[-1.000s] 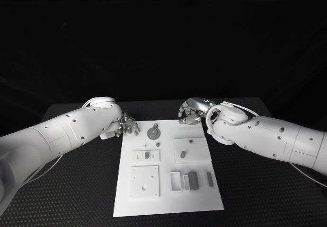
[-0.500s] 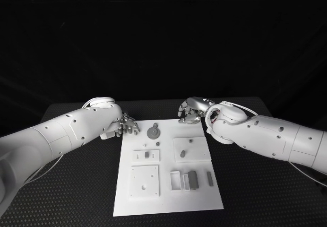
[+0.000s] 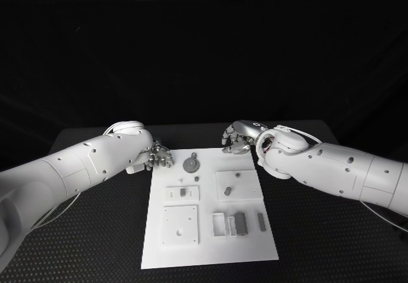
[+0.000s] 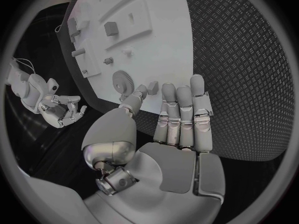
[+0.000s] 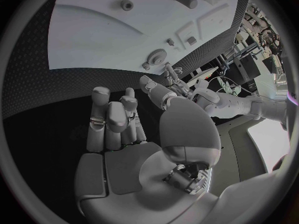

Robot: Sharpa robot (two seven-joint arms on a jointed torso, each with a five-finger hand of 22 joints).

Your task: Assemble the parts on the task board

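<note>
The white task board (image 3: 208, 236) lies in the middle of the black table. At its far end lie a grey gear (image 3: 193, 164) and a small round piece (image 3: 197, 178). A short peg (image 3: 229, 190) rests on a raised square, and a small block (image 3: 183, 191) stands in a plate to its left. My left hand (image 3: 157, 158) hovers at the board's far left corner, fingers (image 4: 181, 117) straight, holding nothing; the gear (image 4: 124, 82) lies just past its fingertips. My right hand (image 3: 236, 141) hangs beyond the board's far right corner, empty, with its fingers (image 5: 112, 119) loosely curled.
Near the board's front stand a square plate with holes (image 3: 181, 224), a pair of white slots (image 3: 224, 225) and two upright grey blocks (image 3: 240, 222). Black textured table (image 3: 331, 236) surrounds the board on all sides.
</note>
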